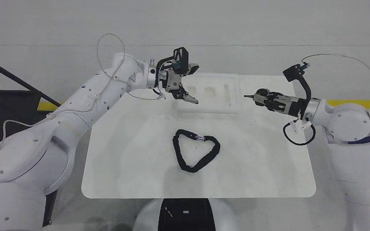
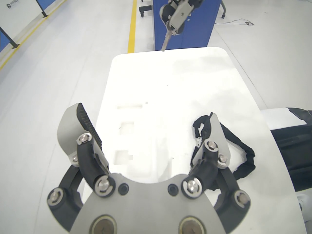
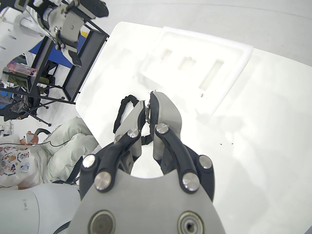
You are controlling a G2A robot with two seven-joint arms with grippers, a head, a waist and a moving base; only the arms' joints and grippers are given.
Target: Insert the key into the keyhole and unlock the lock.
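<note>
A black fabric-covered loop lock (image 1: 196, 151) lies in the middle of the white table (image 1: 115, 173), its metal lock body (image 1: 198, 137) on the far side of the loop. My right gripper (image 1: 258, 98) hovers at the right of the table, shut on a small metal key (image 1: 249, 97) whose blade points toward the left arm. In the right wrist view the key (image 3: 147, 113) sits pinched between the pads, with the lock (image 3: 121, 113) beyond them. My left gripper (image 1: 193, 85) hangs open above the back of the table, at the tray's left end, holding nothing. The left wrist view shows the key (image 2: 166, 40) far off and the lock (image 2: 245, 152) behind one finger.
A white foam tray (image 1: 218, 92) with several shallow rectangular recesses lies at the back of the table, between the two grippers. The tray (image 3: 195, 62) holds nothing visible. Bare tabletop surrounds the lock on all sides.
</note>
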